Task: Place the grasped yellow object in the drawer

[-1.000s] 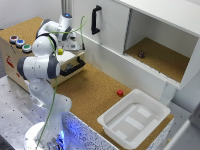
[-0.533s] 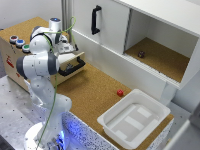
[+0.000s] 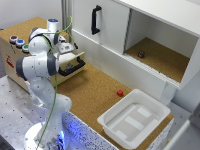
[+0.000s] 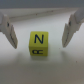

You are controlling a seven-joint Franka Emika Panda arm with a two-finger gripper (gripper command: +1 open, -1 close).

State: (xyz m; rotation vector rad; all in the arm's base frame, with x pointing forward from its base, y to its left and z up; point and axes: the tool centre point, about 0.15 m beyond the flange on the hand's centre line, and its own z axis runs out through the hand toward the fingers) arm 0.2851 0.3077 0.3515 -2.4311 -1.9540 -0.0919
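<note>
Gaping wide, hand [image 4: 39,31] clear of yellow object [image 4: 38,43]

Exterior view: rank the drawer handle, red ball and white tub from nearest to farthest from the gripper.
1. Drawer handle: just below the gripper, on the wooden box's open drawer.
2. Red ball: on the cork floor, toward the exterior view's right.
3. White tub: beyond the ball, lower right of that view.

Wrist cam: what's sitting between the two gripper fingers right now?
The yellow object, a cube marked N, lies between the fingers; gaps show on both sides in the wrist view.
</note>
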